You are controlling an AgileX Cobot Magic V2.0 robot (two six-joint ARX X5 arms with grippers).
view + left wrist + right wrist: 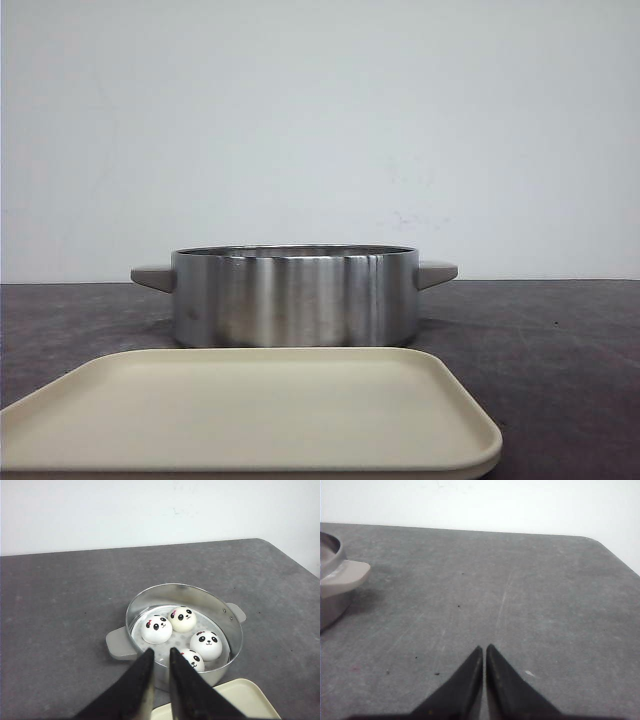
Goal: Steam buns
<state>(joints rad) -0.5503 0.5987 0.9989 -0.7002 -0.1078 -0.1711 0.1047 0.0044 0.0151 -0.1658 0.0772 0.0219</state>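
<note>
From my front cam the steamer pot (294, 297) wall hides whatever's inside, can't see any buns there. Cream tray (250, 410) is cut off at bottom and left edges. Left wrist cam: nearest bun (192, 660) partly hidden behind the left gripper (159, 655) fingers, tray corner (240, 700) clipped at the bottom edge. Right wrist cam: pot (332, 587) cut by the frame edge, only one handle (347, 575) and a bit of wall visible.

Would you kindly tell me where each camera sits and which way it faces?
Front: low at table height, facing pot side beyond tray; no robot parts.
Left wrist: above, looking down into pot at four buns; left gripper jaws slightly apart.
Right wrist: over bare table, right gripper shut.
All share the pot.
</note>
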